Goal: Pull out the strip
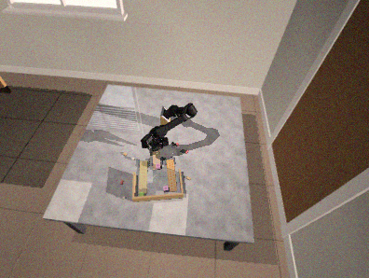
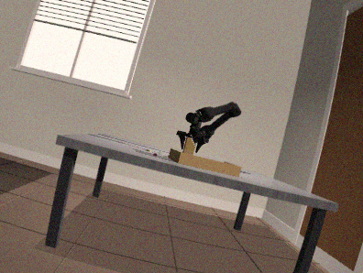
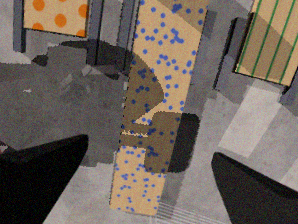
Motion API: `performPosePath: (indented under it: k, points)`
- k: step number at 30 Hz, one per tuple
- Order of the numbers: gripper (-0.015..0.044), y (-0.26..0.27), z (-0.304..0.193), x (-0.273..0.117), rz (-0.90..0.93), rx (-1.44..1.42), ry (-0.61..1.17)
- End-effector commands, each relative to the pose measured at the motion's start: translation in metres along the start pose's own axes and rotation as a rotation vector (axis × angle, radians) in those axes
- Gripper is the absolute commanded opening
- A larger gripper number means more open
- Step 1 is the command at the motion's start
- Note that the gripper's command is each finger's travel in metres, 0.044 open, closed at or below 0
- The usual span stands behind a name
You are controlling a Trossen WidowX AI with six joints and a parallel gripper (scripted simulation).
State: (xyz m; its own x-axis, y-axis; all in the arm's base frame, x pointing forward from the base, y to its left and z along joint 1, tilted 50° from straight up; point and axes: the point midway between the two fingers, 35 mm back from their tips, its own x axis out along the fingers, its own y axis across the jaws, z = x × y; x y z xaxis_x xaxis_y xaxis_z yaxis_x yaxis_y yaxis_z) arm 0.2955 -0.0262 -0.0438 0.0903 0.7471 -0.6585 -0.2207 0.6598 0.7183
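Note:
My gripper is open, its fingers wide apart on either side of the near end of the blue-dotted strip, with nothing held. That tan strip lies flat in the middle. An orange-dotted strip and a green-lined strip lie on either side of it, between dark rails. In the top view, a pink cube is at the middle strip, a purple cube is near the front wall and a green piece is at the front left. No label is readable.
A tan wooden wall encloses the front of the strips. Dark rails flank the outer strips. Small coloured bits, such as a red one and an orange one, lie on the table outside. A tan upright panel stands behind the arm.

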Motion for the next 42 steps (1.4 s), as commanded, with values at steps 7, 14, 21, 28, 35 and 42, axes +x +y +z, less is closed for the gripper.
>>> performPosePath:
  k: [7,14,21,28,35,42]
  points:
    - [0.0440,0.001,0.041,-0.004,0.006,0.003,-0.002]
    - [0.0440,0.001,0.072,-0.008,0.006,0.001,-0.004]
    - [0.0440,0.002,0.103,-0.011,0.006,0.000,-0.005]
    - [0.0414,0.005,0.128,-0.012,0.006,-0.001,-0.006]
    - [0.0250,0.005,0.129,-0.002,0.006,-0.001,-0.006]
    - [0.0250,0.005,0.130,0.010,0.006,-0.001,-0.006]
